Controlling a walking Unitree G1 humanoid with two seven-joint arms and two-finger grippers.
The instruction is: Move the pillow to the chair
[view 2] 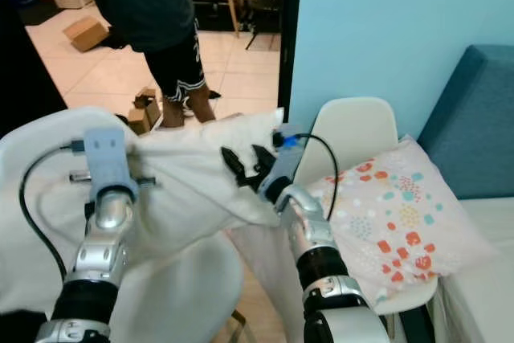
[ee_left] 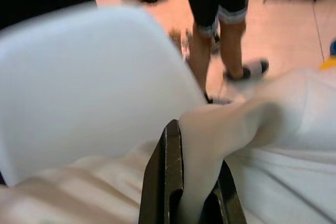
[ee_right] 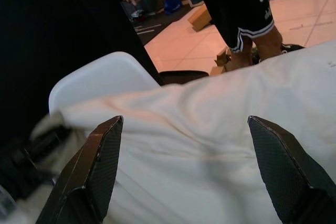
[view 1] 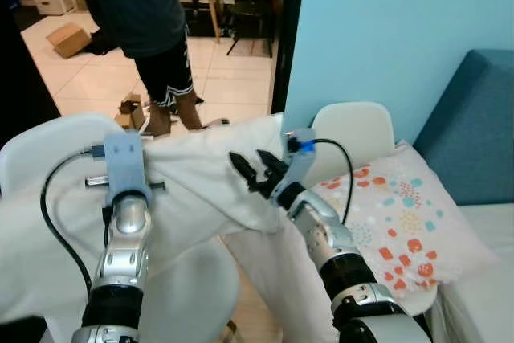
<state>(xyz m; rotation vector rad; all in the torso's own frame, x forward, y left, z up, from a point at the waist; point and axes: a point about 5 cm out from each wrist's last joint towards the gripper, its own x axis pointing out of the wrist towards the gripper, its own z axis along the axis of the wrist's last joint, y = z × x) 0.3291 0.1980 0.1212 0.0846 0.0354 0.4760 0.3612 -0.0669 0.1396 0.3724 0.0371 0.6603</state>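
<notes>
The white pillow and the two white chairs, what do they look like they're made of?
White pillow: soft woven fabric, matte; it creases and bunches where the left end effector pinches it. Near chair and far chair: likely moulded plastic, smooth with a slight sheen and rounded edges. The right end effector is open over the cloth.

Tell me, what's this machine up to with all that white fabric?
The robot is handling a white pillow draped over a white chair. Its left gripper is pinched shut on a fold of the fabric, while the right gripper hovers open just above the pillow. Another white chair to the right holds a patterned pillow. A person stands behind on the tiled floor.
</notes>
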